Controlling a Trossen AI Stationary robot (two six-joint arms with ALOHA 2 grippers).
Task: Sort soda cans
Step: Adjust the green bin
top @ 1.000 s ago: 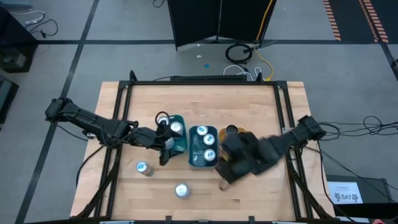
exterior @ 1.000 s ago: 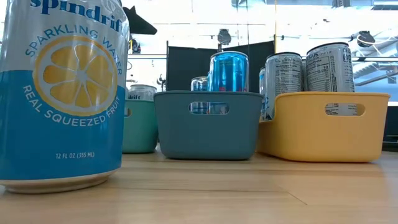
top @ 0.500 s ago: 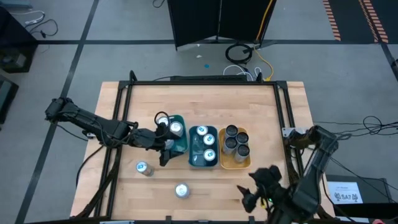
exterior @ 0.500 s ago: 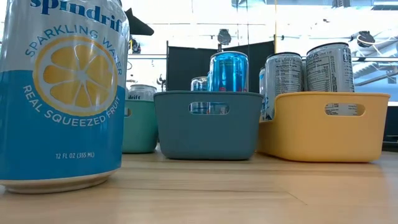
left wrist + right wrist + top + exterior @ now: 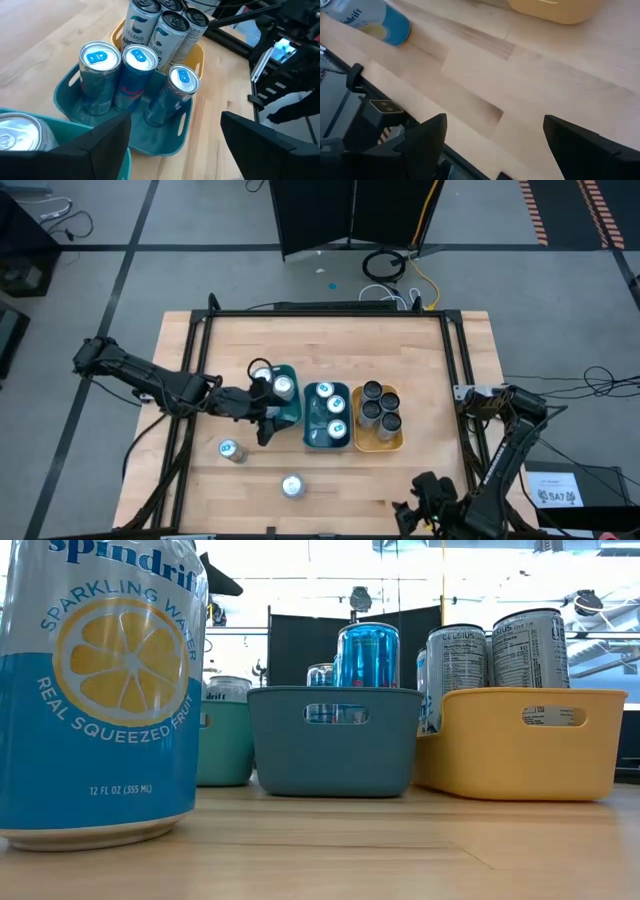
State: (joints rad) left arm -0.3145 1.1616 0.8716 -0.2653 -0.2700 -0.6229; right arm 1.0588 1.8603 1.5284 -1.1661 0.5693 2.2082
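Overhead, three trays are sitting side by side at table centre: the green tray (image 5: 288, 408) at 9 o'clock, the teal tray (image 5: 327, 442) in the middle holding three blue-topped cans (image 5: 135, 57), the yellow tray (image 5: 378, 446) at 3 o'clock holding four dark-topped cans (image 5: 377, 407). Two loose cans (image 5: 229, 450) are standing toward 7 o'clock. Left gripper (image 5: 268, 408) is hovering beside the green tray, fingers apart. Right gripper (image 5: 425, 498) is hanging at 5 o'clock, fingers apart, empty.

The blue lemon can (image 5: 98, 690) was cut off at the low view's top and left edges. The right gripper (image 5: 425, 502) sat partly beyond the high view's bottom edge, near the desk (image 5: 330, 340) front. Cans in the green tray (image 5: 224, 743) stayed mostly hidden.
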